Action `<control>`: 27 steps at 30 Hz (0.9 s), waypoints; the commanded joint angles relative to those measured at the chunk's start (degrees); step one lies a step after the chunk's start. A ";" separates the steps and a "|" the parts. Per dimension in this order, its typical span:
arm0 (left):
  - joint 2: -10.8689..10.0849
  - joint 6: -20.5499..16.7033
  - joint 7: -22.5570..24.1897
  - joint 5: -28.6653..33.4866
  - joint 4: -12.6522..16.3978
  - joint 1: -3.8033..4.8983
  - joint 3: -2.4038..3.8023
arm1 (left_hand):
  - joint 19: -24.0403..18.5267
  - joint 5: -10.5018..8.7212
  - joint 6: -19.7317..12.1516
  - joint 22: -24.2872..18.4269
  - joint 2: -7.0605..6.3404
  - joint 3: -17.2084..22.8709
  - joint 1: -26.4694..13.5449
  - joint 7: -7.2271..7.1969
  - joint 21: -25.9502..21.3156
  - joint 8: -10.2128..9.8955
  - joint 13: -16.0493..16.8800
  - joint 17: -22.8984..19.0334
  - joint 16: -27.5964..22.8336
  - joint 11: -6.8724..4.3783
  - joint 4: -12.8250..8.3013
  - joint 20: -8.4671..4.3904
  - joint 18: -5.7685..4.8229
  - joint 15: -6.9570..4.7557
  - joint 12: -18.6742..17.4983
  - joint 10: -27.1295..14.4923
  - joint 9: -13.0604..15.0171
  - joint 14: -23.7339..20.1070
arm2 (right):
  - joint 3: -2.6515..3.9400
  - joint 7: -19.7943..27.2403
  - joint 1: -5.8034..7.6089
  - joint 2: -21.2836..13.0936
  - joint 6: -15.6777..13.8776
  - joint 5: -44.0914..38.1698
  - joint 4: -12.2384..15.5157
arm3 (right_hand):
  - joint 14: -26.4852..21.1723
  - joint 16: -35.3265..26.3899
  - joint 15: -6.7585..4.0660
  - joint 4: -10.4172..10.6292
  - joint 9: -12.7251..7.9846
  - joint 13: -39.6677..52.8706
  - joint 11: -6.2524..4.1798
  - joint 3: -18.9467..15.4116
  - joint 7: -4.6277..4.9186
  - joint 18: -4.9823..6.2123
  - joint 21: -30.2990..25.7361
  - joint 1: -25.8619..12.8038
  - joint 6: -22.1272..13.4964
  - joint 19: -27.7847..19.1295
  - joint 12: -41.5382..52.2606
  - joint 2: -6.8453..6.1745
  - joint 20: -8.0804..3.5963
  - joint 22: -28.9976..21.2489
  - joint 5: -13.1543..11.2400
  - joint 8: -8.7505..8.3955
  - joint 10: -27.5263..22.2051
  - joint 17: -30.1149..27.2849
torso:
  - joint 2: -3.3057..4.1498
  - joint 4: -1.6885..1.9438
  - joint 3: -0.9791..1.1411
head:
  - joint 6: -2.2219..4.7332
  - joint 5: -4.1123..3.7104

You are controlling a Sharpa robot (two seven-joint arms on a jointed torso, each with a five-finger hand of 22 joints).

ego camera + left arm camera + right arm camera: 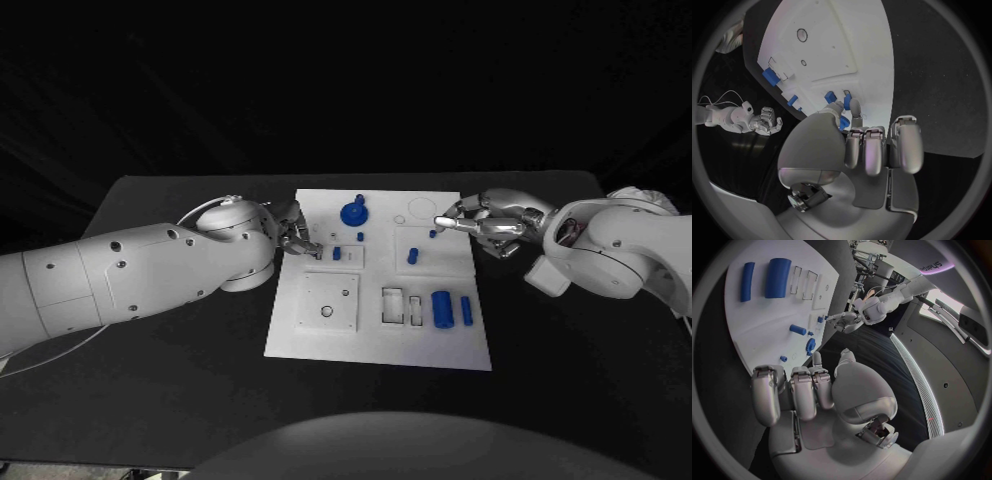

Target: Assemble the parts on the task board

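- Task board (378,335) lies mid-counter (173,400), with blue parts (444,311) on it.
- My left hand (296,238) sits at the board's left edge, fingers curled in, gripping what looks like a small blue part.
- My right hand (483,222) sits at its right edge, fingers curled, empty.

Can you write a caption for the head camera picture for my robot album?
Two silver robot hands, left and right, reach over a white task board dotted with small blue parts.
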 commanded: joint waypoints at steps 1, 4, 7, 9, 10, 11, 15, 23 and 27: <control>0.39 -0.71 0.67 -0.37 -0.09 -0.11 0.01 | -0.13 -0.17 -0.36 4.79 -0.28 0.44 0.31 -0.16 -0.34 0.06 15.08 15.10 0.14 -0.24 -0.01 -0.26 -0.53 -0.37 0.00 5.96 0.07 5.93 | -0.01 0.29 -0.05 0.08 0.73 -0.14 0.01 | 5.56 0.20 0.00 -0.23 -0.09 6.43 -0.66 -0.01 0.11 0.23 -0.26 0.49 0.22 0.03 -0.30 0.08 -0.18 12.56 0.23 -0.11 6.26 15.07 | -0.06 0.03 0.00 | 0.00 -0.03; 0.63 -0.80 0.77 -0.37 -0.18 -0.20 0.01 | -0.13 -0.17 -0.36 4.79 -0.28 0.44 0.31 -0.16 -0.34 0.06 15.08 15.10 0.14 -0.24 -0.01 -0.26 -0.53 -0.37 0.00 5.96 0.07 5.93 | -0.01 0.34 -0.05 0.13 0.71 -0.14 -0.02 | 5.56 0.20 0.00 -0.24 -0.11 6.43 -0.66 0.01 0.12 0.25 -0.31 0.59 0.18 -0.02 -0.30 0.07 -0.18 12.54 0.27 -0.17 6.26 15.07 | -0.03 0.02 -0.01 | 0.00 -0.05; 0.92 -1.09 0.91 -0.37 -0.31 -0.26 0.01 | -0.13 -0.17 -0.36 4.79 -0.28 0.44 0.31 -0.16 -0.34 0.06 15.08 15.10 0.14 -0.24 -0.01 -0.26 -0.53 -0.37 0.00 5.96 0.07 5.93 | -0.01 0.36 -0.05 0.18 0.72 -0.14 -0.05 | 5.56 0.20 0.00 -0.24 -0.11 6.43 -0.66 0.01 0.12 0.25 -0.31 0.59 0.18 -0.02 -0.30 0.07 -0.18 12.54 0.27 -0.17 6.26 15.07 | -0.02 -0.03 -0.01 | 0.00 0.04; 1.05 -1.16 0.98 -0.37 -0.37 -0.28 0.02 | -0.13 -0.17 -0.37 4.79 -0.27 0.46 0.31 -0.16 -0.34 0.06 15.08 15.10 0.14 -0.24 -0.01 -0.26 -0.53 -0.37 0.00 5.96 0.07 5.93 | -0.01 0.36 -0.05 0.20 0.72 -0.14 -0.05 | 5.56 0.20 0.00 -0.24 -0.11 6.43 -0.66 0.01 0.12 0.25 -0.31 0.59 0.18 -0.02 -0.30 0.07 -0.18 12.54 0.27 -0.17 6.26 15.07 | -0.04 -0.07 -0.02 | 0.00 0.02; 1.10 -1.16 1.00 -0.37 -0.39 -0.29 0.02 | -0.13 -0.16 -0.37 4.78 -0.26 0.49 0.32 -0.17 -0.35 0.05 15.08 15.10 0.14 -0.24 -0.01 -0.26 -0.53 -0.37 0.00 5.96 0.07 5.93 | -0.01 0.36 -0.05 0.20 0.72 -0.14 -0.06 | 5.56 0.20 0.00 -0.24 -0.11 6.43 -0.66 0.01 0.12 0.25 -0.31 0.59 0.18 -0.02 -0.30 0.07 -0.18 12.54 0.27 -0.17 6.26 15.07 | -0.03 -0.08 -0.01 | 0.00 0.00; 1.14 -1.12 1.01 -0.37 -0.40 -0.29 0.02 | -0.13 -0.16 -0.37 4.78 -0.26 0.49 0.32 -0.17 -0.35 0.05 15.08 15.10 0.14 -0.24 -0.01 -0.26 -0.53 -0.37 0.00 5.96 0.07 5.93 | -0.01 0.35 -0.05 0.19 0.71 -0.14 -0.06 | 5.56 0.20 0.00 -0.24 -0.11 6.43 -0.66 0.01 0.12 0.25 -0.31 0.59 0.18 -0.02 -0.30 0.07 -0.18 12.54 0.27 -0.17 6.26 15.07 | -0.01 -0.08 -0.02 | 0.00 -0.02; 1.20 -0.89 1.05 -0.37 -0.56 -0.31 0.02 | -0.13 -0.16 -0.37 4.78 -0.26 0.49 0.32 -0.17 -0.35 0.05 15.08 15.10 0.14 -0.24 -0.01 -0.26 -0.53 -0.37 0.00 5.96 0.07 5.93 | -0.01 0.35 -0.06 0.18 0.71 -0.14 -0.12 | 5.56 0.20 0.00 -0.24 -0.11 6.43 -0.66 0.01 0.12 0.25 -0.31 0.59 0.18 -0.02 -0.30 0.07 -0.18 12.54 0.27 -0.17 6.26 15.07 | -0.04 -0.08 -0.02 | 0.00 -0.07; 1.23 -0.67 1.03 -0.37 -1.01 -0.45 0.01 | -0.13 -0.16 -0.37 4.78 -0.26 0.49 0.32 -0.17 -0.35 0.05 15.08 15.10 0.14 -0.24 -0.01 -0.26 -0.53 -0.37 0.00 5.96 0.07 5.93 | -0.01 0.35 -0.08 0.19 0.69 -0.13 -0.21 | 5.56 0.20 0.00 -0.24 -0.11 6.43 -0.66 0.01 0.12 0.25 -0.31 0.59 0.18 -0.02 -0.30 0.07 -0.18 12.54 0.27 -0.17 6.26 15.07 | -0.08 0.01 -0.01 | 0.00 -0.08; 1.25 -0.64 1.02 -0.37 -1.14 -0.51 0.01 | -0.13 -0.16 -0.37 4.78 -0.26 0.49 0.32 -0.17 -0.35 0.05 15.08 15.10 0.14 -0.24 -0.01 -0.26 -0.53 -0.37 0.00 5.96 0.07 5.93 | -0.01 0.36 -0.10 0.22 0.71 -0.13 -0.22 | 5.56 0.20 0.00 -0.24 -0.11 6.43 -0.66 0.01 0.12 0.25 -0.31 0.59 0.18 -0.02 -0.30 0.07 -0.18 12.54 0.27 -0.17 6.26 15.07 | -0.07 0.02 -0.02 | 0.00 -0.10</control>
